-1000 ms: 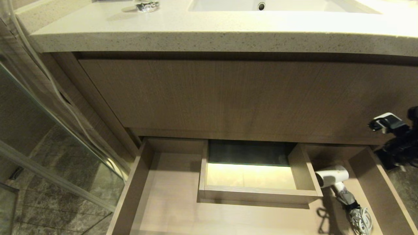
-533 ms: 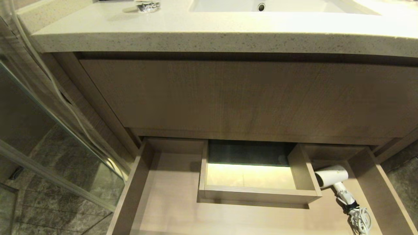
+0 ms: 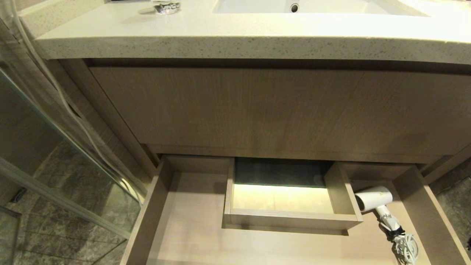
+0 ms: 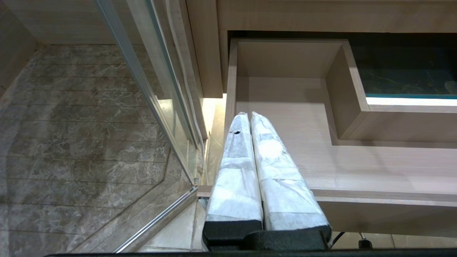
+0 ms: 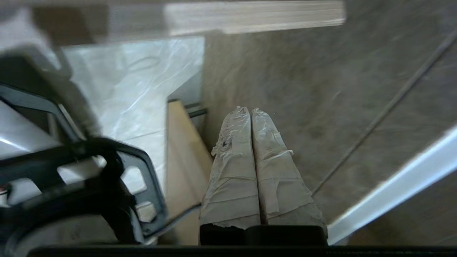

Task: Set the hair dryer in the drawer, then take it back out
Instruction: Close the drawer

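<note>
Hair dryer (image 3: pixel 375 198) lies in the open drawer's (image 3: pixel 158 206) right section. Both grippers, left (image 4: pixel 249 115) and right (image 5: pixel 249 109), are clenched empty; retrieval should favour gripping the slim handle, avoiding the cord.

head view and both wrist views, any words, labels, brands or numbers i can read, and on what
None can be read in any view.
The hair dryer in the open drawer shows no legible marking.
Nothing is printed on the countertop or the wood front.
</note>
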Tool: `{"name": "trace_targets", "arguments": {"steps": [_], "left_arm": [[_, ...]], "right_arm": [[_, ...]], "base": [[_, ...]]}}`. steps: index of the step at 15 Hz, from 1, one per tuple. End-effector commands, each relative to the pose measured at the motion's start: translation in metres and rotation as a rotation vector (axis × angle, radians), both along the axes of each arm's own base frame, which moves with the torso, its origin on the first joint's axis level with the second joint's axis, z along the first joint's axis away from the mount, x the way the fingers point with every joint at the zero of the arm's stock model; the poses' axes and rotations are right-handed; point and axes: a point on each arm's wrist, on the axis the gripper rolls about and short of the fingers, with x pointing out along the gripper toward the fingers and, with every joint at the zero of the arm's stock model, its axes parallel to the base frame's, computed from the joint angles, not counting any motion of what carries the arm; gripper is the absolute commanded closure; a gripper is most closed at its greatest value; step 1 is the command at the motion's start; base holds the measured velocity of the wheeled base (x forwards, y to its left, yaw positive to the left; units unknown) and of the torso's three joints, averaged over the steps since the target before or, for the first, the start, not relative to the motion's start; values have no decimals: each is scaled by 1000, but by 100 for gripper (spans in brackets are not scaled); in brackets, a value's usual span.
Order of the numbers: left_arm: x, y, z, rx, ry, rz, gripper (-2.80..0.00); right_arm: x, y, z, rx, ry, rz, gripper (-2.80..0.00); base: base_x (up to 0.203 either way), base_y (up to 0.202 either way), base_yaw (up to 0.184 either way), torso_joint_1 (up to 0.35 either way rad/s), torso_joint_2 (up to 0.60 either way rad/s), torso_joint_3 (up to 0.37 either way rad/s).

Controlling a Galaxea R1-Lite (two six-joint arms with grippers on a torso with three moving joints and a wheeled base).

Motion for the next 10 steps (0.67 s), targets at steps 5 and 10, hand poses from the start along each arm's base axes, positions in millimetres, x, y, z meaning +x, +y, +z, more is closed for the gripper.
{"name": "trace_targets", "arguments": {"steps": [5, 10], "left_arm": [[0, 0, 0, 0, 0, 0, 0], [0, 0, 0, 0, 0, 0, 0]], "right_arm": [[41, -17, -37, 54, 137, -43, 0], [44, -19, -52, 50, 246, -52, 0]], "base": [[0, 0, 0, 0, 0, 0], [0, 0, 0, 0, 0, 0]]}}
